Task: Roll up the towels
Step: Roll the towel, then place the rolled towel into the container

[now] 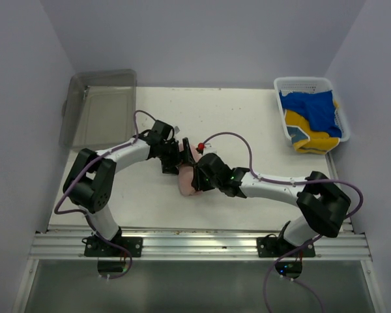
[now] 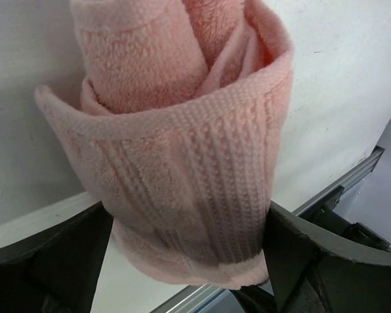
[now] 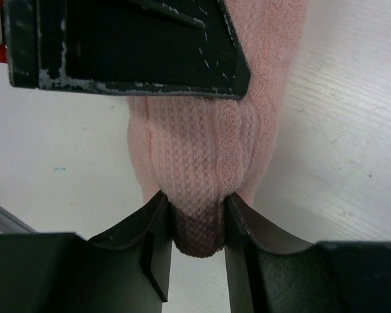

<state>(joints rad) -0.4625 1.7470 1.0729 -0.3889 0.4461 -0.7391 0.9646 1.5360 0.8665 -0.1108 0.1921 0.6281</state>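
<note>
Two grippers meet at the middle of the table (image 1: 247,124), both at one salmon pink towel (image 1: 186,184), which lies there already wound into a thick roll. The right gripper (image 1: 197,175) is clenched on one end of this roll. In its wrist view the two fingers (image 3: 251,225) press the knitted border from both sides, and the cloth is narrowed and shadowed between them. I judge that it holds this end so that the roll does not spring open. The left gripper (image 1: 175,162) has its jaws spread wide. Its fingers (image 2: 306,261) stand at either side of the roll and just touch the pile, but the cloth is not squeezed there, so I read it as released and not grasping. In that view the outer layer wraps around an inner coil, and the roll looks rather loose at its open end, so it could unwind if the right gripper lets go too early. Of containers there are two. The white mesh basket (image 1: 304,80) at the far right corner holds the royal blue towel (image 1: 311,107) lying over the yellow towel (image 1: 307,135). Both are crumpled and not rolled, so these two wait for their turn. The grey translucent tray (image 1: 98,111) at the far left corner seems to have nothing inside.
</note>
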